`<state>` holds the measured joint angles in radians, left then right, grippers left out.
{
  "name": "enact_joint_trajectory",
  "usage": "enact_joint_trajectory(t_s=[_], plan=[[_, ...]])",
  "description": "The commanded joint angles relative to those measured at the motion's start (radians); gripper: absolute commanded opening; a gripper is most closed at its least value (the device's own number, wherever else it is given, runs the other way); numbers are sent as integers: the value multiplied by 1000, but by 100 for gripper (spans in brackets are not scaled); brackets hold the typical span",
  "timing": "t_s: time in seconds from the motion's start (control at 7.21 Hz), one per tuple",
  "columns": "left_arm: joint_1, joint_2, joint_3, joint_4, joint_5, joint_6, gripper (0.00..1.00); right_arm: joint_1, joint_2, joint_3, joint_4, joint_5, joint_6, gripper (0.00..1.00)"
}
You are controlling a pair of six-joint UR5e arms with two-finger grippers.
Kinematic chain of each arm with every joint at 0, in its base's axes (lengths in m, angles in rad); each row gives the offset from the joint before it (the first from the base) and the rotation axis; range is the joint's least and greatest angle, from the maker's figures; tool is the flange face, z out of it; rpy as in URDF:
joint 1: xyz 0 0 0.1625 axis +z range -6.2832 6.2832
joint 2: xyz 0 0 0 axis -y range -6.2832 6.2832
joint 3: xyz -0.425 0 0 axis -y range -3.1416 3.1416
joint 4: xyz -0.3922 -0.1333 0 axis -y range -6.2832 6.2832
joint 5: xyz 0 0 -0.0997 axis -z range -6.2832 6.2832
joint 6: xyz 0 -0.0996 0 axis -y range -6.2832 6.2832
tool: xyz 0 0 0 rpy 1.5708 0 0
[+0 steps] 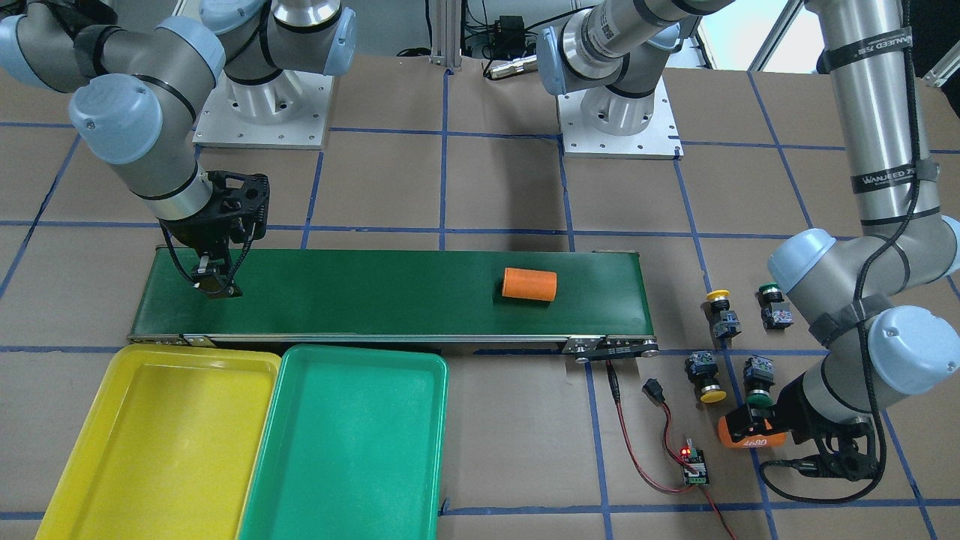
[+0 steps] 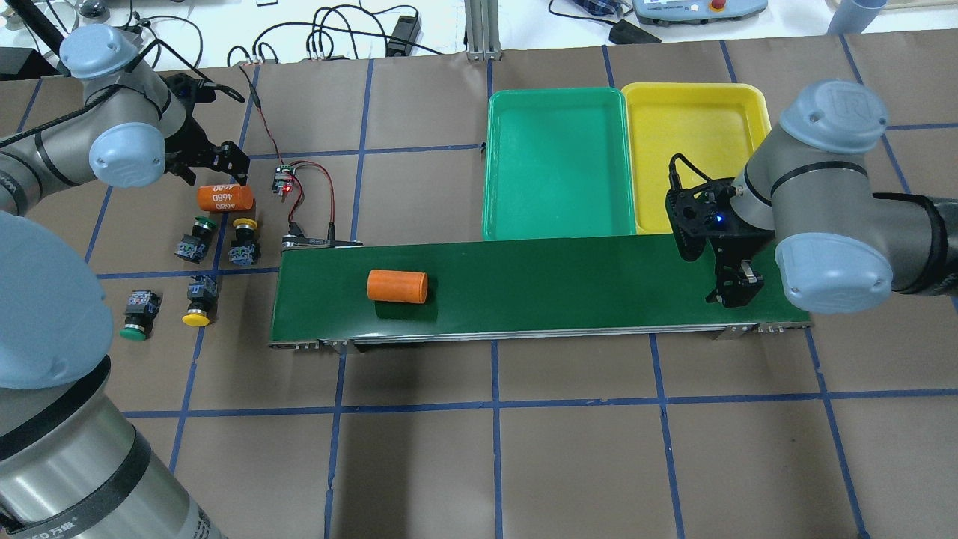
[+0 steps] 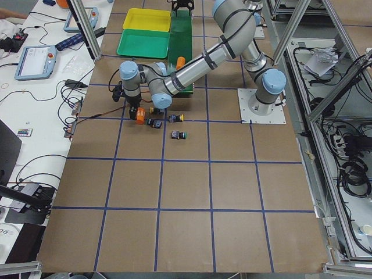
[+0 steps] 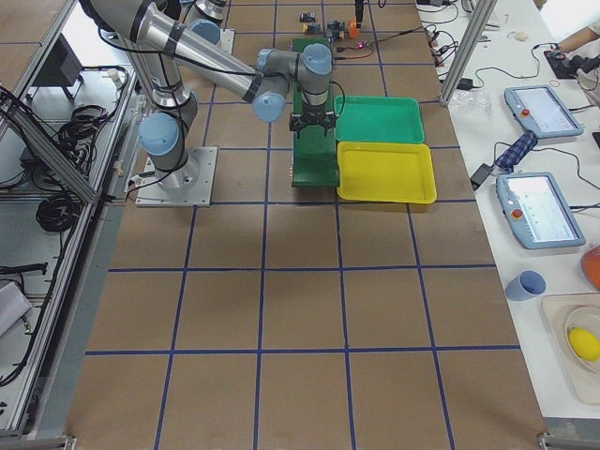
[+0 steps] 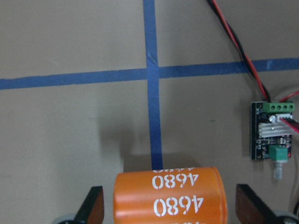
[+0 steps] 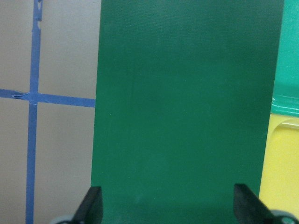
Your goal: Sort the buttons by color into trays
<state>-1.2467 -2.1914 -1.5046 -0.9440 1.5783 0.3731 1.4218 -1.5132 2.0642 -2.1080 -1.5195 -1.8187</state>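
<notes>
Brown paper marked off with blue tape covers the table (image 2: 569,449), and a long dark-green conveyor belt (image 1: 375,292) runs across it. The right pincer (image 6: 169,205) hangs over one end of the belt, its fingers spread wide with nothing between them. Just beside it, past the belt's far edge from the robot, the yellow tray (image 1: 172,427) and the green tray (image 1: 352,442) lie side by side. A plain orange cylinder (image 1: 529,284) lies on the belt, well apart from this pincer. Beyond the belt's other end, the left pincer (image 5: 169,207) is spread on either side of an orange cylinder marked 4680 (image 5: 169,191), with a gap showing at each finger. On the robot's side of this pincer lie a green button (image 2: 194,238) and a yellow button (image 2: 244,241), both near the marked cylinder. A second green button (image 2: 138,314) and a second yellow button (image 2: 199,303) lie farther off. All four are on the table, well apart from both trays. A small circuit board (image 5: 273,135) with red and black wires sits near this pincer.
</notes>
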Motion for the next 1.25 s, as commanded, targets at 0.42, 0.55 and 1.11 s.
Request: enact_joint_trajectory(t_s=[0.42,0.55,1.11], plan=[[1,-19,0,-4,0,3,100,0,1,-4,2,-1,22,100],[1,-19,-3,-4,0,3,100,0,1,-16,2,-1,28,100],[1,-34,-5,-12,2,9,100,2,2,-21,3,2,71,100]])
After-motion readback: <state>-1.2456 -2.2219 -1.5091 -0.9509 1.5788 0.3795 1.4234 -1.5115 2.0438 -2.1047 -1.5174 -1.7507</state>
